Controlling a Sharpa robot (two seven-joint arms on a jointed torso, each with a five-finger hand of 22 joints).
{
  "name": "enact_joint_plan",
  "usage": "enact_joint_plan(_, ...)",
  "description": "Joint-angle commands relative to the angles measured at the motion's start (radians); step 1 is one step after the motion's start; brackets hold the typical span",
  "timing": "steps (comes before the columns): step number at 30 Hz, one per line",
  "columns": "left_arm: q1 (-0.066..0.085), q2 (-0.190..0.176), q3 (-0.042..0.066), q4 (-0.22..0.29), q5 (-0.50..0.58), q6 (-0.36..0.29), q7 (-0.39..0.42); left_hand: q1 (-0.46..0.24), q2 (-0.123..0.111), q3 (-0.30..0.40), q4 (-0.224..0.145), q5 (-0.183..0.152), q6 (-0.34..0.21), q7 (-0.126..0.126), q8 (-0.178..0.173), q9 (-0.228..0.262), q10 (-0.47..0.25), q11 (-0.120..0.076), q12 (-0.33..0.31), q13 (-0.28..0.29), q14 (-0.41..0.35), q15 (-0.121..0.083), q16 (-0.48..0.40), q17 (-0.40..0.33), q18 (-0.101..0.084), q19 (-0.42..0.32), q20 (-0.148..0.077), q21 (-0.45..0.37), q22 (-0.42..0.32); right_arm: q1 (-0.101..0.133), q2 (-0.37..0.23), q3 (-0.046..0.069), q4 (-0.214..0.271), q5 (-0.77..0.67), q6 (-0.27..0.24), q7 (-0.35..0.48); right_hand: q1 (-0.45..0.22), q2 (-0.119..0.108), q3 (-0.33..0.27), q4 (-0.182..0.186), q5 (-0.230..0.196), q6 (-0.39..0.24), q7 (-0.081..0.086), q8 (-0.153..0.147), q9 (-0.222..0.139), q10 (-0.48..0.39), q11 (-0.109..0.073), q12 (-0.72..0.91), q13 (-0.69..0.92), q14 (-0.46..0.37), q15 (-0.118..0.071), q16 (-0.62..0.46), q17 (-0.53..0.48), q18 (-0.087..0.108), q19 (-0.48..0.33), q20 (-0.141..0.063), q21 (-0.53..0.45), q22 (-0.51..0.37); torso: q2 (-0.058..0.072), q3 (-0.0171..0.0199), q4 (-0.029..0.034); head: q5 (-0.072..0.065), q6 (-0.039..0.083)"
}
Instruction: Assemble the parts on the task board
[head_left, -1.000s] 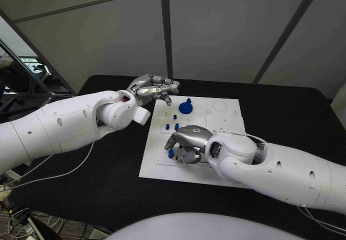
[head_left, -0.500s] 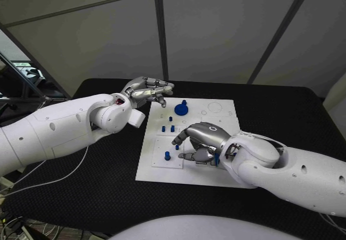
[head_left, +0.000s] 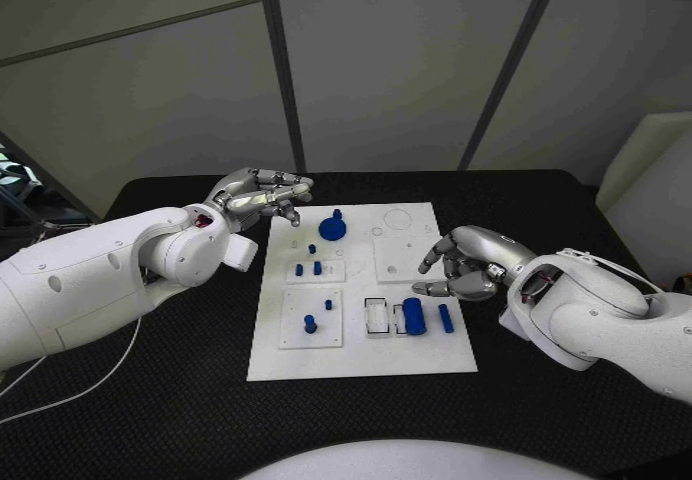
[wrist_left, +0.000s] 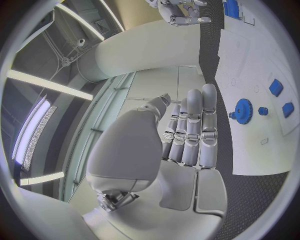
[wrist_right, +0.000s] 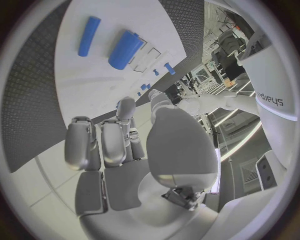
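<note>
The white task board (head_left: 361, 350) lies in the middle of the black table. On it a blue gear (head_left: 333, 228) stands at the far end, several small blue pegs (head_left: 309, 268) stand in its left half, and a thick blue cylinder (head_left: 414, 316) lies beside a thin blue rod (head_left: 444, 317) at its near right. My right hand (head_left: 464, 265) hovers over the board's right edge just beyond the cylinder, fingers loosely bent, holding nothing. My left hand (head_left: 260, 197) hangs off the board's far left corner near the gear (wrist_left: 242, 108), empty. The cylinder (wrist_right: 125, 50) and rod (wrist_right: 89, 36) lie nearer me than my right hand's fingers (wrist_right: 103, 142).
The black table (head_left: 173, 380) surrounds the board. Grey wall panels stand behind the table's far edge. A pale box (head_left: 649, 170) stands at the right beyond the table's corner.
The camera has shifted. My right hand has lifted off the board's near middle and drawn back to its right edge, leaving the blue cylinder lying on the board. The left hand has kept its pose.
</note>
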Motion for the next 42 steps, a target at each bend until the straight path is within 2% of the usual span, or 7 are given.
enact_joint_plan(1, 0.001, 0.0, 0.0, 0.004, 0.004, 0.0, 0.005, -0.007, 0.007, -0.008, 0.001, -0.003, -0.006, 0.001, 0.006, 0.0, -0.009, 0.0, 0.006, 0.001, -0.008, 0.001, 0.003, -0.002, -0.018, 0.002, 0.006, -0.004, -0.002, -0.001, -0.023, -0.002, 0.018, 0.073, 0.037, -0.13, 0.007, 0.023, -0.038, 0.005, 0.006, -0.01, -0.001, 0.029, 0.012, 0.007, -0.002, 0.146, 0.176, 0.039, -0.007, 0.038, 0.064, -0.018, 0.018, 0.006, 0.02, 0.062, -0.002, -0.0002, -0.0056, -0.009, 0.001)
enact_joint_plan(3, 0.001, -0.002, 0.0, 0.005, 0.004, 0.0, 0.006, -0.007, 0.007, -0.008, 0.001, -0.003, -0.006, 0.001, 0.006, 0.0, -0.009, 0.0, 0.006, 0.001, -0.008, 0.001, 0.003, -0.002, -0.018, 0.002, 0.006, -0.004, -0.002, -0.005, -0.035, -0.005, 0.025, 0.072, 0.039, -0.151, 0.017, 0.038, -0.07, 0.007, 0.01, -0.027, -0.004, 0.055, 0.022, 0.009, 0.001, 0.226, 0.276, 0.041, 0.001, 0.06, 0.102, -0.019, 0.022, 0.004, 0.027, 0.072, -0.001, 0.0006, -0.0072, -0.009, -0.001)
enact_joint_plan(7, 0.0, -0.002, 0.0, 0.004, 0.004, 0.0, 0.007, -0.008, 0.007, -0.01, 0.002, -0.003, -0.006, 0.001, 0.007, 0.0, -0.009, 0.0, 0.007, 0.002, -0.008, 0.001, 0.003, -0.003, -0.019, 0.002, 0.006, -0.004, -0.003, -0.012, -0.038, -0.008, 0.031, 0.065, 0.033, -0.187, 0.013, 0.04, -0.109, 0.007, 0.014, -0.048, -0.001, 0.08, 0.031, 0.018, 0.005, 0.285, 0.353, 0.046, 0.001, 0.087, 0.151, -0.022, 0.03, 0.009, 0.037, 0.086, -0.001, 0.0006, -0.0091, -0.014, -0.003)
enact_joint_plan(12, -0.001, -0.002, -0.001, 0.005, 0.004, 0.002, 0.008, -0.008, 0.007, -0.01, 0.002, -0.003, -0.006, 0.001, 0.007, 0.0, -0.009, 0.0, 0.007, 0.002, -0.008, 0.001, 0.003, -0.003, -0.019, 0.002, 0.006, -0.004, -0.003, -0.016, -0.024, -0.021, 0.025, 0.062, 0.031, -0.216, 0.0, 0.046, -0.139, 0.009, 0.014, -0.068, 0.002, 0.1, 0.038, 0.025, 0.008, 0.318, 0.401, 0.05, 0.004, 0.103, 0.182, -0.024, 0.035, 0.012, 0.044, 0.095, -0.003, -0.0038, 0.0001, -0.025, -0.004)
enact_joint_plan(16, -0.001, -0.003, -0.001, 0.005, 0.004, 0.001, 0.008, -0.008, 0.007, -0.01, 0.002, -0.003, -0.006, 0.001, 0.007, 0.0, -0.009, 0.0, 0.007, 0.002, -0.008, 0.001, 0.003, -0.003, -0.019, 0.002, 0.006, -0.004, -0.003, -0.027, -0.008, -0.028, 0.018, 0.068, 0.033, -0.223, -0.01, 0.05, -0.149, 0.009, 0.013, -0.074, 0.003, 0.109, 0.04, 0.029, 0.009, 0.329, 0.417, 0.051, 0.005, 0.109, 0.193, -0.025, 0.036, 0.014, 0.046, 0.097, 0.0, -0.0018, -0.0024, -0.021, -0.003)
enact_joint_plan(26, -0.002, -0.004, -0.001, 0.007, 0.004, 0.002, 0.007, -0.008, 0.007, -0.01, 0.002, -0.003, -0.006, 0.001, 0.007, 0.0, -0.009, 0.0, 0.007, 0.002, -0.008, 0.001, 0.003, -0.003, -0.019, 0.002, 0.006, -0.004, -0.003, -0.066, 0.036, -0.032, -0.003, 0.078, 0.037, -0.228, -0.032, 0.059, -0.162, 0.01, 0.01, -0.078, 0.003, 0.122, 0.044, 0.034, 0.009, 0.343, 0.439, 0.052, 0.006, 0.116, 0.206, -0.025, 0.036, 0.015, 0.048, 0.1, 0.002, -0.0027, -0.0041, -0.02, -0.006)
enact_joint_plan(42, -0.002, -0.004, -0.001, 0.008, 0.004, 0.004, 0.006, -0.01, 0.007, -0.011, 0.003, -0.003, -0.006, 0.0, 0.008, 0.0, -0.01, 0.0, 0.01, 0.002, -0.008, 0.001, 0.004, -0.003, -0.018, 0.003, 0.006, -0.005, -0.004, -0.086, 0.087, -0.033, -0.041, 0.079, 0.043, -0.232, -0.04, 0.081, -0.162, 0.009, 0.011, -0.079, 0.001, 0.133, 0.047, 0.035, 0.009, 0.349, 0.451, 0.053, 0.005, 0.119, 0.214, -0.025, 0.037, 0.015, 0.049, 0.102, 0.0, -0.0032, -0.004, -0.015, -0.013)
